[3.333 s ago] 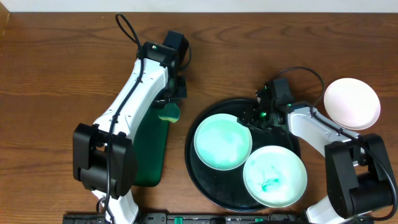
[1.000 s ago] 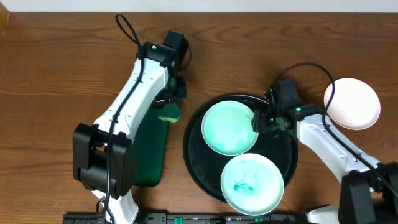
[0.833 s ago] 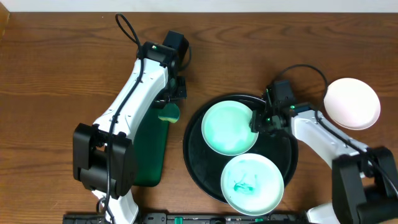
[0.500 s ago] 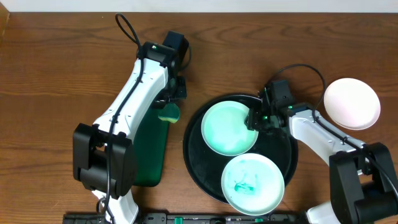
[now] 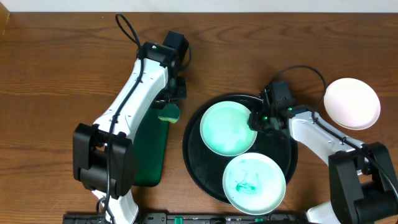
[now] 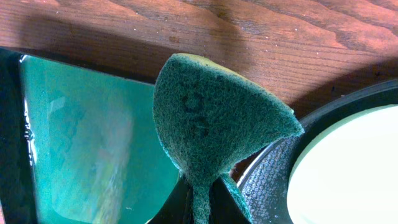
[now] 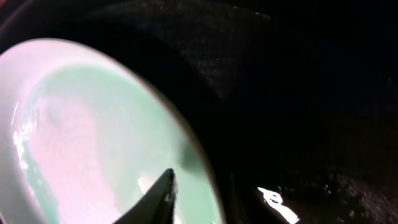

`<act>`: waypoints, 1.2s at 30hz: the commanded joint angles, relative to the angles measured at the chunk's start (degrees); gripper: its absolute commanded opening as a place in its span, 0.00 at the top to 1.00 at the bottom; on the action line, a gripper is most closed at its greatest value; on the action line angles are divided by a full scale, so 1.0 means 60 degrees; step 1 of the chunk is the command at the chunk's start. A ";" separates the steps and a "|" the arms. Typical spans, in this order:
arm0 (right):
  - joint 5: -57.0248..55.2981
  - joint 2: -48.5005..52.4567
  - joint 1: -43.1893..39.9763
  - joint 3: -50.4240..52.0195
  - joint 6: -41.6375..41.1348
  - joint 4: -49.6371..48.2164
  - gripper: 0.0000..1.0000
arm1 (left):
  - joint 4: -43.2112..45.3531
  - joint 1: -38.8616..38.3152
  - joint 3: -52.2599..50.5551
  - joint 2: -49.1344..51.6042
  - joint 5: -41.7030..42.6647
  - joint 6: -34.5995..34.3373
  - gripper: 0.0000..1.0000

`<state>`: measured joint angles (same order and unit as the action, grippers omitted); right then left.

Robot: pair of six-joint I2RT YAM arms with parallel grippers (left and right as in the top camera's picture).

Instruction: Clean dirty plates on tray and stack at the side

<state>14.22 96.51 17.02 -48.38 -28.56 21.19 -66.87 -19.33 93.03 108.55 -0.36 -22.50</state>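
- Left jaws pinch green scouring sponge (image 6: 211, 118), hanging over edge of rectangular green tray (image 6: 81, 143), just beside round black tray (image 5: 198, 171).
- Right jaws straddle right rim of upper plate (image 5: 227, 129); one finger (image 7: 163, 193) inside rim, other outside. Cannot tell if pinching.
- Upper plate green-filmed and on black tray; lower plate (image 5: 254, 182) with turquoise smear on it too.
- Third plate (image 5: 351, 103) plain white, on worktop (image 5: 62, 74) right of tray.
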 commanded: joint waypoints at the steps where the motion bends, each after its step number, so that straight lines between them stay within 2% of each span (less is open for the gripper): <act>1: 0.0171 0.0036 0.0182 0.0397 -0.0455 -0.0273 0.81 | -0.0102 0.0022 -0.0018 -0.0047 -0.0047 -0.0040 0.93; 4: 0.0171 0.0036 0.0262 0.0506 -0.0455 -0.0342 0.96 | -0.0175 0.0022 -0.0018 -0.0047 -0.0047 -0.0007 0.93; 5: 0.0171 0.0036 0.0273 0.0510 -0.0455 -0.0339 0.99 | -0.0204 0.0022 -0.0018 -0.0047 -0.0047 -0.0007 0.93; 13: 0.0102 -0.0135 0.0280 0.0499 -0.0328 -0.0310 0.98 | -0.0284 0.0022 -0.0018 -0.0044 -0.0047 -0.0007 0.93; 20: -0.0608 -0.1818 0.0299 0.0390 0.0433 0.0321 0.98 | -0.0280 0.0022 -0.0018 -0.0047 -0.0047 -0.0007 0.93; 27: -0.2637 -0.3956 0.0299 0.0386 0.0623 0.1902 0.99 | -0.0266 0.0022 -0.0018 -0.0047 -0.0051 -0.0007 0.93; 36: -0.3563 -0.4335 0.0299 0.0386 0.0266 0.4288 0.98 | -0.0211 0.0022 -0.0018 -0.0047 -0.0047 0.0033 0.93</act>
<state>-4.60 70.98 18.35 -45.65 -25.98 45.41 -67.94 -19.33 93.03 108.55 -0.36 -22.48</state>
